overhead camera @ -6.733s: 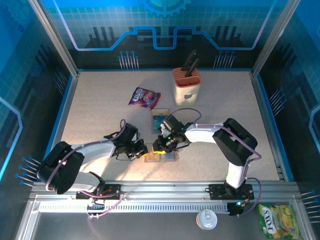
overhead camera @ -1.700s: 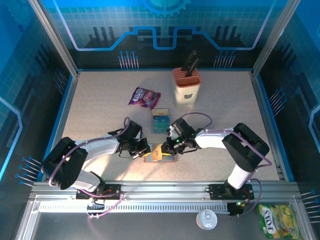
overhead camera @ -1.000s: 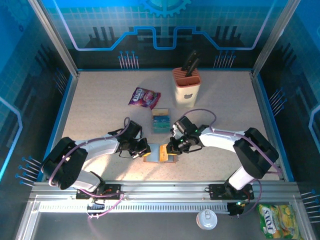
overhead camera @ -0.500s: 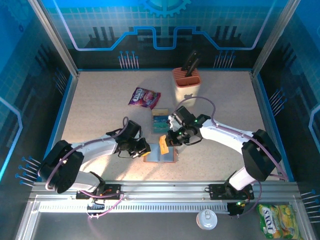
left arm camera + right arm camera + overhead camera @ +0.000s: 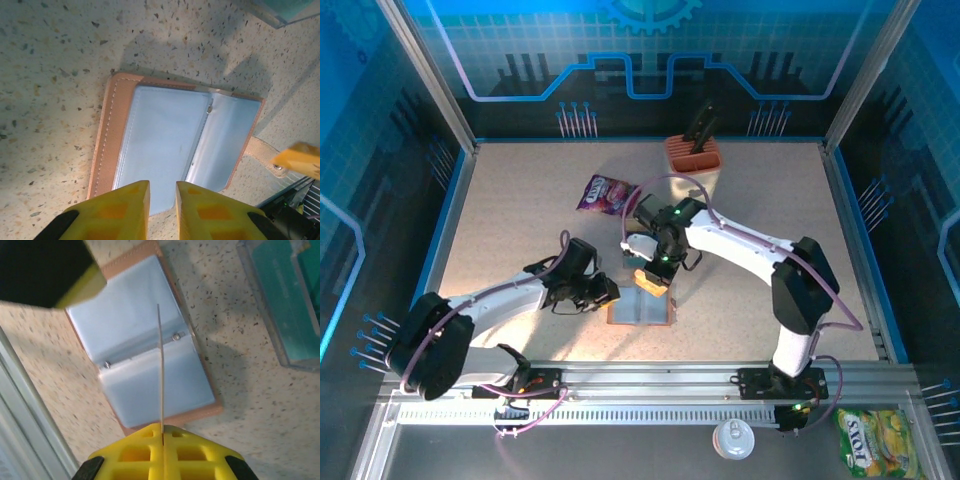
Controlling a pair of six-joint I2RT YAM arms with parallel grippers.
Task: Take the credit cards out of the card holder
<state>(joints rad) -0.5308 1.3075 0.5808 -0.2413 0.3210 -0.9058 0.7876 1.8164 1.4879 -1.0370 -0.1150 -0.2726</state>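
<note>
Card holder (image 5: 165,145) lies open and flat on the bench (image 5: 520,230), low centre of the top view, grey-blue faces up. Right pincer (image 5: 162,440) is clamped on one credit card (image 5: 161,365), seen edge-on, held clear above the holder. A clear-walled teal box sits at upper right of the right wrist view. Left pincer (image 5: 162,210): pads nearly together over the holder's near edge, nothing seen between them. The card looks thin, light, stiff and slick; best pinched at a short edge, across its faces. The holder looks soft and likely to slide unless pinned.

A robotics lab cell: aluminium frame (image 5: 430,75), blue circuit-print panels (image 5: 650,60), a speckled desk (image 5: 520,180) with two arms (image 5: 510,290) bolted on.
</note>
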